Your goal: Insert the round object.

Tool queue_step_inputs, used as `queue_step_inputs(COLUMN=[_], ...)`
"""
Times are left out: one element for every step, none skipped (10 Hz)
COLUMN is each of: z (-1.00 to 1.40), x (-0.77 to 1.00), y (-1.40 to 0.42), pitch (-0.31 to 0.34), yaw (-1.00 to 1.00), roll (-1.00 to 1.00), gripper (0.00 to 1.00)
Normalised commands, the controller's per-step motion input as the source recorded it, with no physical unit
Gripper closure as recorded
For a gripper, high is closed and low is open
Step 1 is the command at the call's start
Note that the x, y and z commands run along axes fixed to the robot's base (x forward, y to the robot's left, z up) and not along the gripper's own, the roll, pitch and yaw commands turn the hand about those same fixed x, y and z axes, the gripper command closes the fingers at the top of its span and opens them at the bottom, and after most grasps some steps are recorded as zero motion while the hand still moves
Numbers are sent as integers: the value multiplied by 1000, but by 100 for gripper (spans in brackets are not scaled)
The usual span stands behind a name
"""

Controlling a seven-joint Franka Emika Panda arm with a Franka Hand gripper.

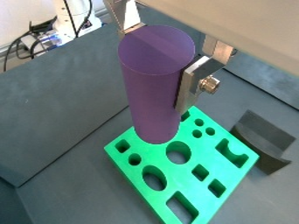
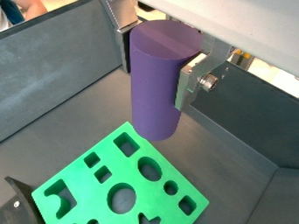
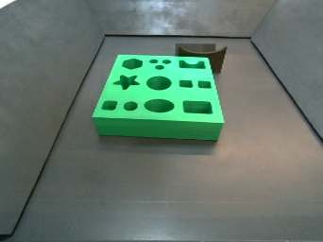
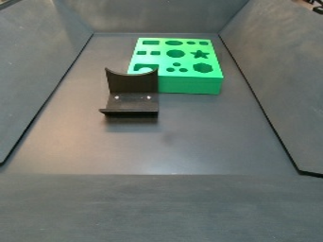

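In both wrist views my gripper [image 1: 158,61] [image 2: 158,66] is shut on the round object, a tall matte purple cylinder peg [image 1: 152,96] [image 2: 152,96]. A silver finger [image 1: 193,80] presses each side of the peg, which hangs upright. Below it lies the green block [image 1: 126,146] [image 2: 128,144] with several shaped holes, one of them a large round hole [image 1: 177,153] [image 3: 159,83]. The peg's lower end stands over the block's edge, well above it. The side views show the block [image 3: 158,126] [image 4: 190,85] but neither the gripper nor the peg.
A dark fixture [image 3: 199,55] [image 4: 127,93] with a curved notch stands on the floor beside the block; it also shows in the wrist views [image 1: 263,136] [image 2: 14,197]. Grey walls enclose the dark floor on several sides.
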Motion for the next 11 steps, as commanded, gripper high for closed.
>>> queue_step_inputs(z=[-1000, -1000, -1000, -1000, -1000, -1000, -1000, -926, -831, -749, -677], x=[17, 26, 40, 46, 6, 0, 0, 0, 0, 0, 91], y=[320, 351, 377, 357, 349, 377, 331, 314, 280, 291, 300], pitch=[-10, -16, -23, -24, -43, -66, -89, -63, -67, -26, 0], yaw=[0, 0, 0, 0, 0, 9, 0, -23, -37, -26, -14], roll=[0, 0, 0, 0, 0, 0, 0, -116, -163, -207, -243], gripper=[100, 100, 100, 100, 100, 100, 100, 100, 100, 100, 100])
